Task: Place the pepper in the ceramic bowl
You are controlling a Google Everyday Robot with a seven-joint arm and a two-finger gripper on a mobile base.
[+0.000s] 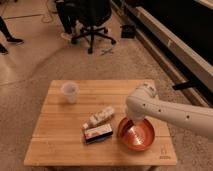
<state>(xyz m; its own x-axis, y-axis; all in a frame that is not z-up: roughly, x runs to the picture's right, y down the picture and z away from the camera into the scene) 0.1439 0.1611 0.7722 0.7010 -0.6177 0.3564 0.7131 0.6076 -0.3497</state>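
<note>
Wooden planks are making up the surface (60, 140), which is standing on a speckled floor. Near its right front corner the ceramic bowl (136, 136) is sitting, wide and shallow, glossy orange-red with pale streaks inside. A white arm (170, 111) is reaching in from the right edge and is bending down over the back rim of the bowl. The gripper (134, 122) is hanging at the end of the arm, just over the back part of the bowl's inside; whether its jaws are open or closed, I cannot tell, because the thick white body of the arm is covering them. The pepper is not showing anywhere in this view, neither on the surface nor in the visible part of the bowl, so its place cannot be told.

Just left of the bowl, a flat red-and-white box (98, 133) is lying, close to the rim. Behind this box a pale packet (100, 118) is lying at a slant. Well apart from these, near the back left corner, a translucent white cup (69, 92) is standing upright. Beyond the surface, a black office chair (92, 17) is standing on the floor.
</note>
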